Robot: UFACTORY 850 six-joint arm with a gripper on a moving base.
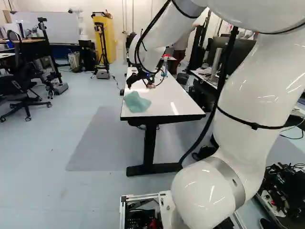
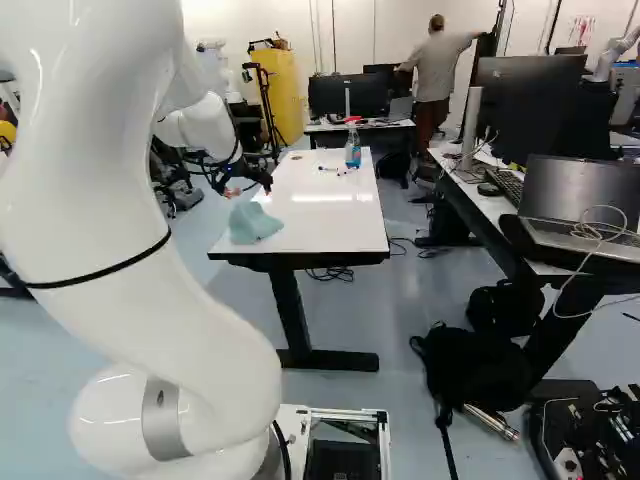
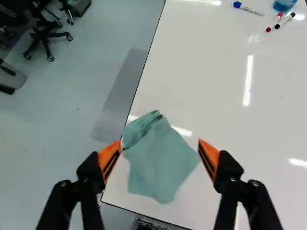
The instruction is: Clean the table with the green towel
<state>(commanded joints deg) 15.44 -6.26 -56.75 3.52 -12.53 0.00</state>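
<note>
Table [image 2: 330, 225]: standing ahead of the base, its white top bearing the towel.
Arm [image 1: 250, 90]: reaching forward, its wrist hanging over the table.
Towel [image 3: 160, 158]: lying rumpled on the table's near end, by the left edge, below the jaws.
Jaws: standing wide apart, holding nothing.
Bottle [image 2: 353, 150]: standing upright towards the table's far end.
Markers [image 3: 249, 9]: lying near the bottle, two of them side by side.

- White robot arm [image 1: 252, 100] rose from its lowest joint [image 1: 204, 195], curved past the top of both base views and reached forward
- Black gripper [image 2: 249, 188] hung at its far end
- Two fingers [image 3: 225, 167] stood wide apart, orange pads [image 3: 109, 159] angled inward
</note>
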